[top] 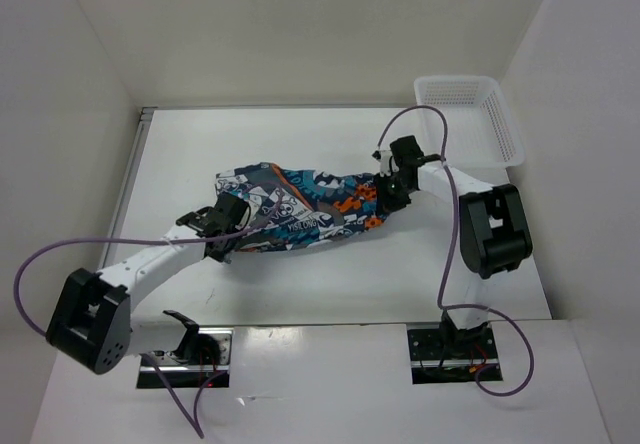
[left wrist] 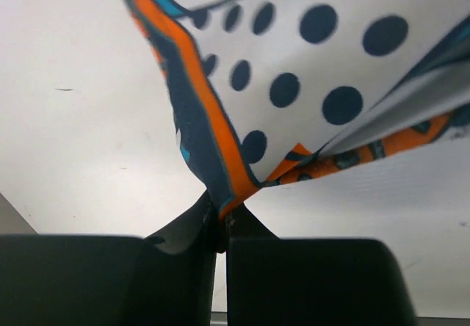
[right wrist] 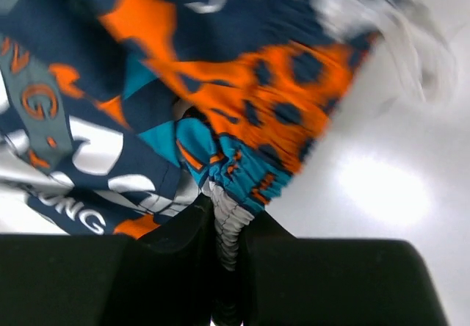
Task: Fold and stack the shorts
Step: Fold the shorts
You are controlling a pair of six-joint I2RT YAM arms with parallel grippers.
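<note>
The shorts (top: 300, 206), a busy blue, teal, orange and white print, lie stretched across the middle of the white table between both arms. At their left end my left gripper (top: 218, 234) is shut on an orange and dark blue hem corner (left wrist: 224, 194), and dotted white cloth (left wrist: 308, 62) hangs above the fingers. At their right end my right gripper (top: 392, 192) is shut on the gathered elastic waistband (right wrist: 229, 223), whose grey inner side bunches between the two black fingers. Teal and orange cloth (right wrist: 242, 106) fills most of the right wrist view.
A white plastic mesh basket (top: 470, 114) stands at the table's back right corner, just beyond the right arm. White walls close in the table on the left, back and right. Purple cables loop from both arms.
</note>
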